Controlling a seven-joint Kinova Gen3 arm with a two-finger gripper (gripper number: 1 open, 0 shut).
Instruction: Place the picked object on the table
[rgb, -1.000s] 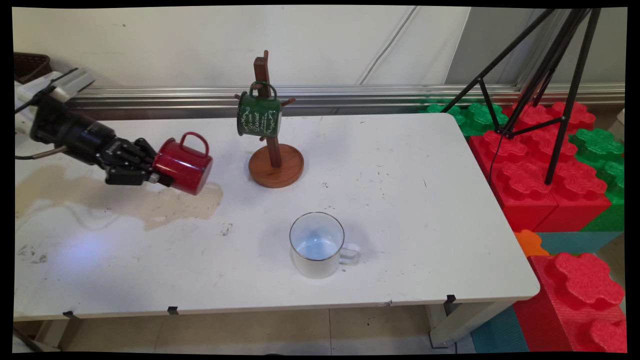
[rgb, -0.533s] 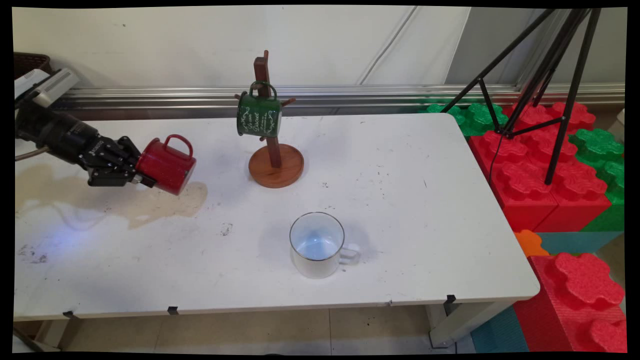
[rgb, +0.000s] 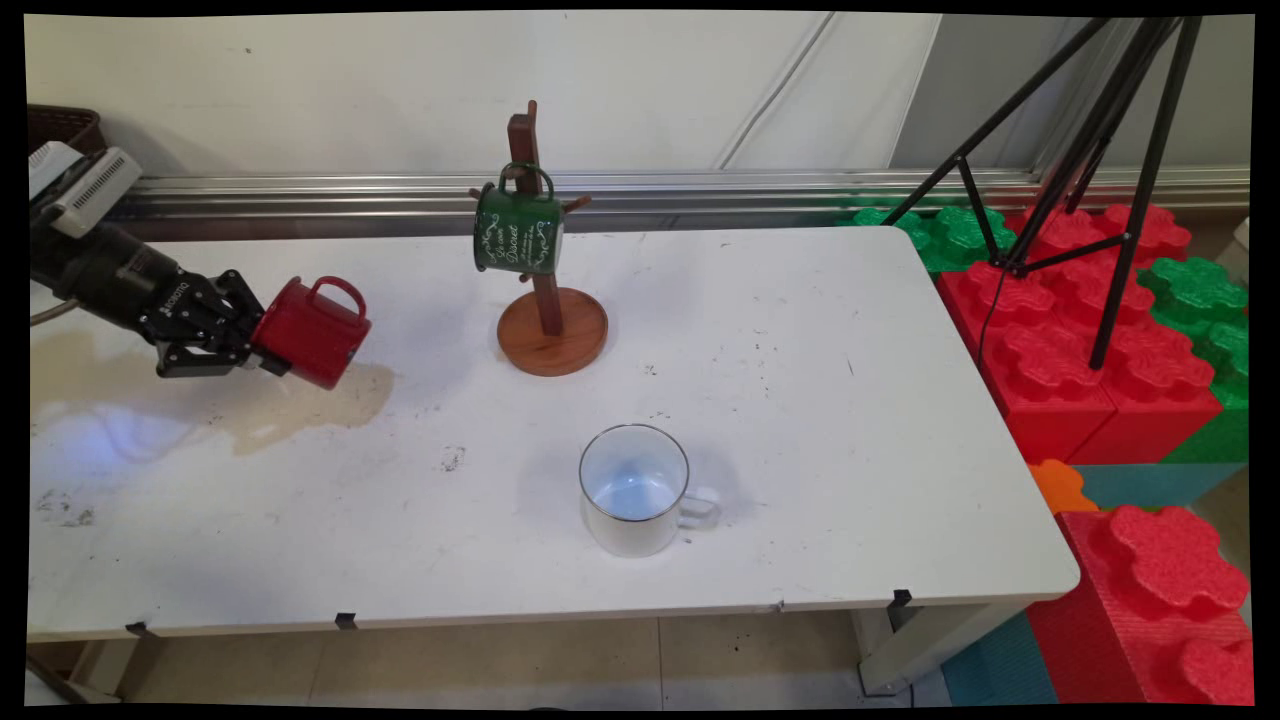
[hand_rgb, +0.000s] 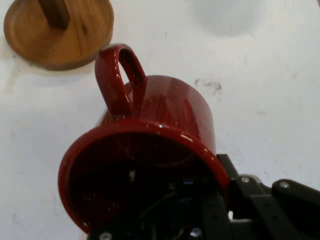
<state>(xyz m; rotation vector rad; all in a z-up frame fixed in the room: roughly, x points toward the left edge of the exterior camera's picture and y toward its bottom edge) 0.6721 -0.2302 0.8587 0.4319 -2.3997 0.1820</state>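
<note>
My gripper (rgb: 262, 347) is shut on the rim of a red mug (rgb: 312, 331), held on its side above the table's left part, handle up. In the hand view the red mug (hand_rgb: 150, 150) fills the middle, its open mouth toward the camera, one finger inside and one outside its wall. A green mug (rgb: 518, 232) hangs on the wooden mug tree (rgb: 550, 330) to the right of the gripper. The tree's round base (hand_rgb: 60, 32) shows at the hand view's top left. A white mug (rgb: 635, 489) stands upright near the table's front.
A brownish shadow (rgb: 300, 405) lies on the table (rgb: 800, 400) under the held mug. Red and green foam blocks (rgb: 1100, 330) and a black tripod (rgb: 1090, 150) stand off the right edge. A metal rail (rgb: 700, 185) runs along the wall.
The gripper with the red mug has drawn back to the left, away from the mug tree. The other mugs have not moved.
</note>
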